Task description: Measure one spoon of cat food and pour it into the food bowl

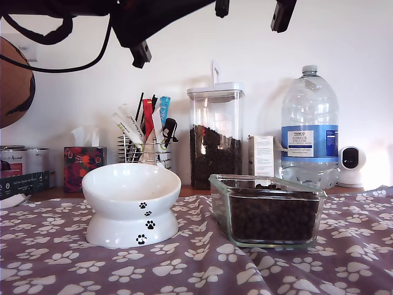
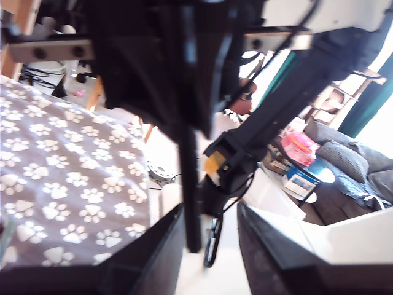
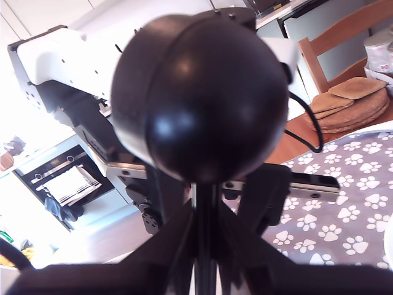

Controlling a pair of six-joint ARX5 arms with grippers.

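Second wrist view shows what the others lack: the spoon [image 3: 202, 98] close to the lens, its deep round cup turned so that the smooth black underside faces the camera and its mouth is hidden, so I cannot tell whether it holds anything. From the cup the flat handle runs straight down into my second gripper [image 3: 207, 215], whose fingers are pressed in against it on both sides. First wrist view catches the same handle [image 2: 189, 172] edge-on as a thin dark bar. It reaches from the dark bulk of the facing gripper into the gap of my first gripper [image 2: 210, 212], whose jaws stand spread with daylight on either side of the bar. The spoon's long axis thus lies from one gripper to the other, up off the paw-print cloth [image 1: 196, 264]. The exterior view shows only black arm parts along its top edge, and the spoon cannot be picked out there. Below them the food bowl [image 1: 131, 184] stands upright on the cloth, toward the exterior view's left; its inside is hidden from this low angle. Just beside it, on the exterior view's right, a clear glass dish [image 1: 220, 206] is filled nearly to the rim with cat food [image 1: 273, 215]. Behind stand a white-lidded canister [image 1: 215, 135] about half full of the same pellets, a wire holder [image 1: 144, 150] of coloured sticks, a tissue box [image 1: 83, 166] and a water bottle [image 1: 310, 129].
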